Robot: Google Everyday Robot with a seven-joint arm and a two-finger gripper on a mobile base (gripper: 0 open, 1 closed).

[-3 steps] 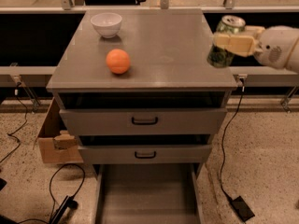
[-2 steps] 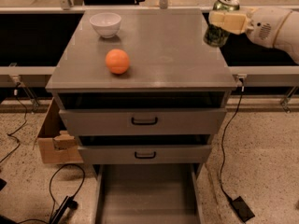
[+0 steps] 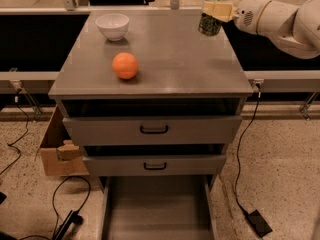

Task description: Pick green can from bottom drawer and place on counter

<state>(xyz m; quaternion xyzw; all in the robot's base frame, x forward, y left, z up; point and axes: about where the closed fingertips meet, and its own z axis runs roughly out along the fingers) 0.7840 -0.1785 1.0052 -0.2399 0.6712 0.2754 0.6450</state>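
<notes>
The green can [image 3: 210, 24] with its silver top is held upright in my gripper [image 3: 217, 9], which is shut on its upper part. It hangs just above the far right part of the grey counter [image 3: 170, 59]. My white arm reaches in from the right. The bottom drawer [image 3: 157, 209] is pulled open at the bottom of the view and its tray shows nothing inside.
An orange ball [image 3: 125, 65] and a white bowl [image 3: 112, 25] sit on the left half of the counter. Two upper drawers with black handles [image 3: 154, 129] stick out slightly. A cardboard box [image 3: 57, 149] and cables lie on the floor to the left, a cable to the right.
My gripper has carried the green can up and to the left, from beside the cabinet's right edge to above the counter's far right corner.
</notes>
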